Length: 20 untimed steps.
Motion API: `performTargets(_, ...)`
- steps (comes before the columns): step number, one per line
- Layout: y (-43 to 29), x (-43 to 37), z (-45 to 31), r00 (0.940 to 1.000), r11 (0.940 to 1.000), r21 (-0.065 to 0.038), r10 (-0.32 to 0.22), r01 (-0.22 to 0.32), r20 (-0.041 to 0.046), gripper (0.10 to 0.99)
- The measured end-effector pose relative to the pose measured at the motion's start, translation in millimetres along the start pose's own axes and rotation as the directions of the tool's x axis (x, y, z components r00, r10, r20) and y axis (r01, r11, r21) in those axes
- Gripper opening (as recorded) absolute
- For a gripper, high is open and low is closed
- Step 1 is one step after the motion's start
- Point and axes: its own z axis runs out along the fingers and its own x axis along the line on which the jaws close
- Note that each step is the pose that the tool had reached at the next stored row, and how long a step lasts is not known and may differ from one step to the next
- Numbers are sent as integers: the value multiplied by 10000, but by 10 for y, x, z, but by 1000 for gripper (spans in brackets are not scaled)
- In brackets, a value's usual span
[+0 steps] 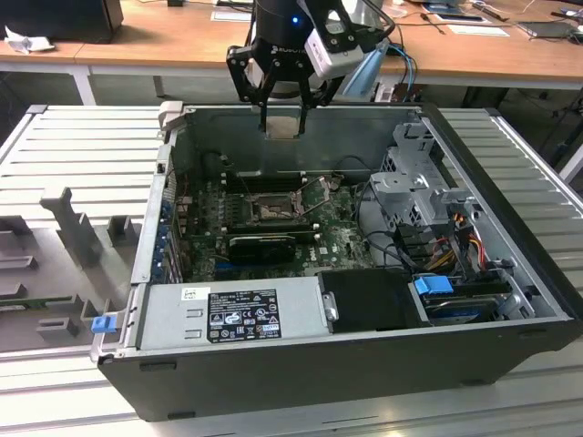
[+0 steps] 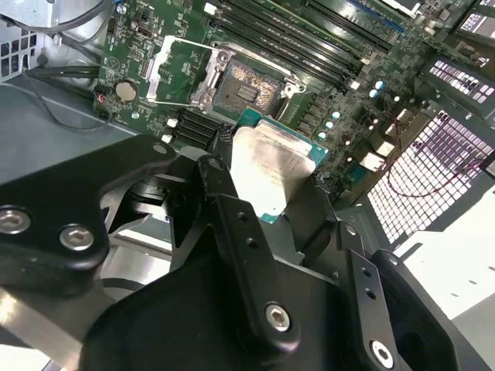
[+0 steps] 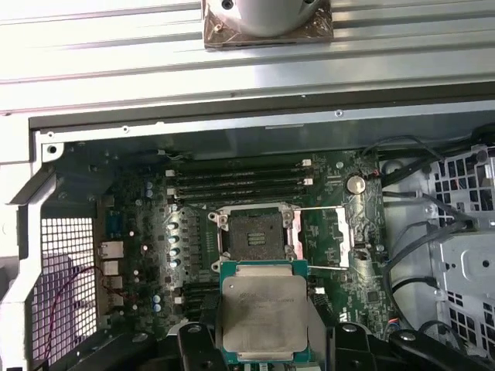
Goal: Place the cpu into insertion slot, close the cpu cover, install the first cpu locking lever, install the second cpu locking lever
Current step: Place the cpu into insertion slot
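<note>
Open black computer case (image 1: 319, 382) on a grey slatted table (image 1: 82, 137), silver power supply (image 1: 228, 314) inside, wooden desk (image 1: 164, 36) behind.

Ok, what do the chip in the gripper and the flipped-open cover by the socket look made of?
Chip: top looks like dull pale-grey metal, with mottled smudges and soft glare; its rim is green, likely circuit board. Cover: thin sheet metal, silvery and shinier, judging by bright reflections, though a coating can't be ruled out.

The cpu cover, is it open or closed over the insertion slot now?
Open. In the first wrist view the cpu cover lies swung aside, and the insertion slot shows its bare dark centre.
</note>
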Motion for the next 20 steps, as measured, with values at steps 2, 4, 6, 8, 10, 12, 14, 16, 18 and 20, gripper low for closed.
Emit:
performTargets(2, -1, 2, 1, 9999, 9999, -3, 120, -120, 11, 529)
performTargets(4, -4, 10, 3, 9998, 9998, -3, 203, -203, 18, 529)
performTargets(6, -4, 10, 5, 9997, 9997, -4, 233, -233, 20, 529)
performTargets(8, -4, 10, 11, 9996, 9996, -7, 276, -276, 25, 529)
performTargets(10, -5, 10, 21, 9995, 9995, 1, 309, -309, 29, 529)
performTargets(12, -6, 10, 31, 9994, 9994, 17, 351, -351, 27, 529)
performTargets(14, -7, 10, 33, 9992, 9992, 23, 400, -401, 32, 529)
performTargets(16, -7, 10, 35, 9986, 9987, 21, 519, -519, 43, 529)
performTargets(18, -7, 10, 37, 9956, 9956, 10, 938, -938, 80, 529)
performTargets(20, -8, 10, 41, 9901, 9902, -4, 1399, -1399, 120, 529)
